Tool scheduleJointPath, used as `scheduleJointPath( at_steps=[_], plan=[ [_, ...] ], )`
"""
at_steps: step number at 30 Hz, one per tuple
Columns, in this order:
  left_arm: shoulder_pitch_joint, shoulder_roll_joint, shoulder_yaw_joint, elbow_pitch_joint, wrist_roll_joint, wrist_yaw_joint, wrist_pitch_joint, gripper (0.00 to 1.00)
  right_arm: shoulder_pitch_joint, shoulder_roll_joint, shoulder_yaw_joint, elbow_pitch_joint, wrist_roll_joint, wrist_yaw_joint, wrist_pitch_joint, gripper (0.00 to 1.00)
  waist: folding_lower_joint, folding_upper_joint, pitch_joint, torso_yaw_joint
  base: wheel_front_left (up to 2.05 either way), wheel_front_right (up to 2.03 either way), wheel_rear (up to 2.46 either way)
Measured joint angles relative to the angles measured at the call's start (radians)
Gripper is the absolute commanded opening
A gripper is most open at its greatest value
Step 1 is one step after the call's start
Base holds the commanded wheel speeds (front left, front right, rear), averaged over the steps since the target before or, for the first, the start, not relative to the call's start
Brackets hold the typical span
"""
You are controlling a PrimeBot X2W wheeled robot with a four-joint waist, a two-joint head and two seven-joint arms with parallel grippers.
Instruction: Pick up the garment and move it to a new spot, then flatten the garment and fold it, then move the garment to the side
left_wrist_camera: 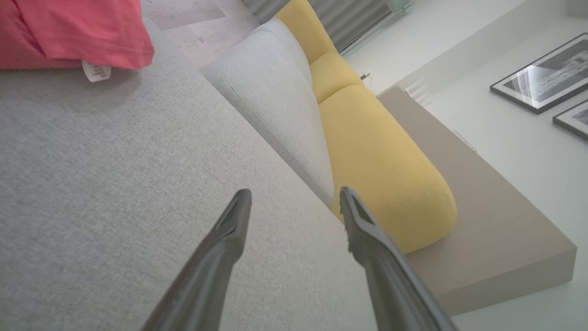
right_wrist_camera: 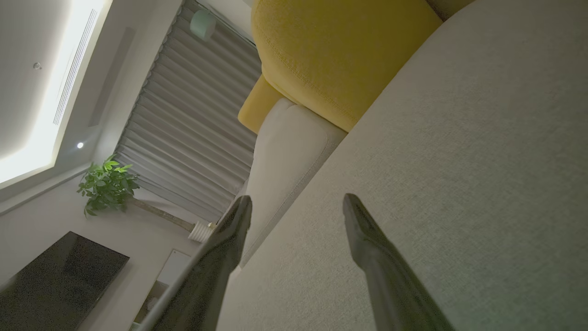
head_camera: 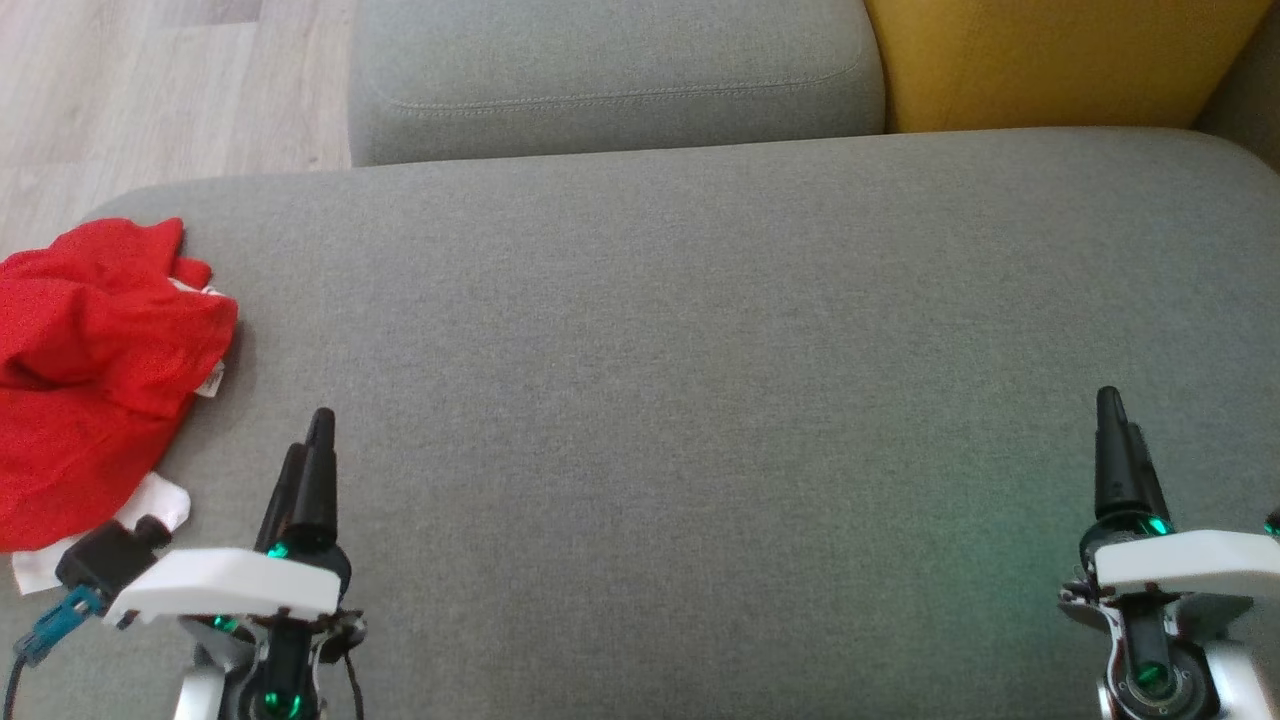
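The grey seat (head_camera: 700,330) took up most of the head view, a broad upholstered surface. Behind it stood a grey back cushion (head_camera: 610,80) and, to that cushion's right, a yellow cushion (head_camera: 1050,60). A strip of pale wooden floor (head_camera: 150,90) showed past the seat's far left corner.

The red garment (head_camera: 90,370) lay crumpled in a loose heap at the left edge of the seat, partly cut off by the frame. It rested on the upholstery, apart from both grippers. A white piece (head_camera: 165,500), cloth or paper, I could not tell which, stuck out from under its near edge.

The left gripper (head_camera: 310,435) hovered at the lower left, near the garment's near-right side but not touching it. In the left wrist view its two dark fingers (left_wrist_camera: 236,220) stood spread wide, with bare grey fabric between them and nothing held. The right gripper (head_camera: 1120,412) sat at the lower right, well away from the garment. In the right wrist view its fingers (right_wrist_camera: 356,225) were parted just as widely over the seat, empty as well.

A small white tag (head_camera: 212,380) hung from the garment's right edge, lying against the seat.
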State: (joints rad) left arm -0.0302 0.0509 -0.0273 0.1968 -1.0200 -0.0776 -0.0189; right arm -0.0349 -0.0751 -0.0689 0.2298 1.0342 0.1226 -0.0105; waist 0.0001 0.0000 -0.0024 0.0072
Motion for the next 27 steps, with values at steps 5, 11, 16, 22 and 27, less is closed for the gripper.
scheduleJointPath(
  at_steps=[5, 11, 16, 22, 27],
  plan=[
    [0.000, 0.015, -0.029, -0.004, 0.079, 0.031, -0.011, 1.00, 0.001, 0.000, 0.006, -0.011, -0.079, 0.000, -0.015, 1.00, 0.0000, 0.0000, -0.001, 0.000, 0.00, 0.00, 0.00],
    [0.000, 0.041, -0.065, -0.015, 0.170, 0.067, -0.032, 1.00, 0.002, -0.001, 0.019, -0.016, -0.172, 0.000, -0.026, 1.00, 0.0000, 0.0000, -0.003, 0.000, 0.00, 0.00, 0.00],
    [0.000, 0.063, -0.104, -0.018, 0.248, 0.099, -0.045, 1.00, 0.002, -0.003, 0.028, -0.022, -0.264, 0.000, -0.035, 1.00, 0.0000, 0.0000, -0.003, -0.001, 0.00, 0.00, 0.00],
    [-0.003, 0.082, -0.138, -0.019, 0.322, 0.131, -0.064, 1.00, 0.003, -0.004, 0.037, -0.026, -0.357, 0.000, -0.048, 1.00, 0.0000, 0.0000, -0.003, -0.001, 0.00, 0.00, 0.00],
    [-0.003, 0.100, -0.163, -0.018, 0.374, 0.157, -0.079, 1.00, 0.003, -0.005, 0.043, -0.027, -0.436, 0.000, -0.056, 1.00, 0.0000, 0.0000, -0.005, 0.001, 0.00, 0.00, 0.00]
  ],
)
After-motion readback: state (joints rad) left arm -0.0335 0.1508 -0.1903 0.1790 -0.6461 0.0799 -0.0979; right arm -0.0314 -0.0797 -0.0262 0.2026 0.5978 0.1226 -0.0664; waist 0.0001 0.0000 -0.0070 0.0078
